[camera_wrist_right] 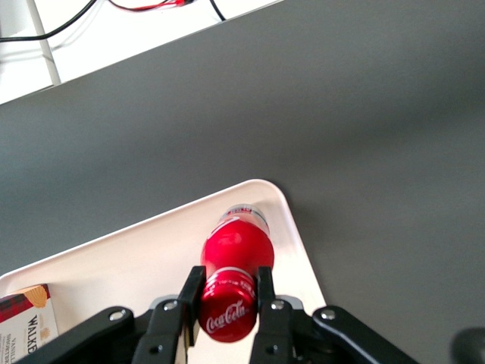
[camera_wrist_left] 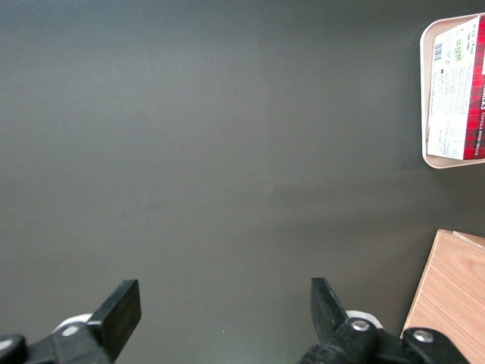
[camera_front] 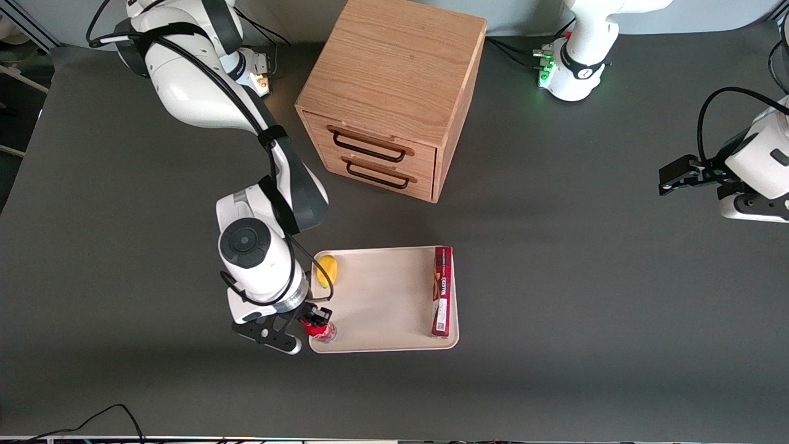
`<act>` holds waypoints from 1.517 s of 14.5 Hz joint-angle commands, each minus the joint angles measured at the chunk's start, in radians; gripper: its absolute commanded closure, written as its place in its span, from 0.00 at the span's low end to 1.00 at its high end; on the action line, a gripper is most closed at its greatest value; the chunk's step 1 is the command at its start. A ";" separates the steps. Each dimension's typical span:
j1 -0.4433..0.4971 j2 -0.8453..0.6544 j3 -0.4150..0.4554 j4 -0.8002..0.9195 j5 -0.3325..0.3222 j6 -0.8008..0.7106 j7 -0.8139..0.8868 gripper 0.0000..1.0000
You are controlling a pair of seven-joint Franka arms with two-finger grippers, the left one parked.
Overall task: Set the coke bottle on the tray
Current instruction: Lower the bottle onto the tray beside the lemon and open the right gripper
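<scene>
The coke bottle (camera_wrist_right: 236, 246) is a small red bottle with a red cap and a clear base. My right gripper (camera_wrist_right: 227, 282) is shut on its cap, a finger on each side. The bottle hangs over the corner of the cream-white tray (camera_wrist_right: 144, 250) nearest the front camera at the working arm's end. I cannot tell whether its base touches the tray. In the front view the gripper (camera_front: 313, 322) holds the bottle (camera_front: 322, 330) over that corner of the tray (camera_front: 382, 296).
A yellow lemon (camera_front: 327, 269) lies in the tray's corner farther from the camera. A long red box (camera_front: 442, 290) lies along the tray's edge toward the parked arm; it also shows in the right wrist view (camera_wrist_right: 29, 312). A wooden drawer cabinet (camera_front: 391, 92) stands farther back.
</scene>
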 commanded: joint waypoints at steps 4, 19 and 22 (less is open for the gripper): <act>0.009 0.042 -0.016 0.045 -0.008 0.009 0.024 1.00; -0.023 -0.072 -0.004 0.027 0.005 -0.177 -0.089 0.00; -0.072 -0.234 0.028 -0.121 0.016 -0.256 -0.129 0.00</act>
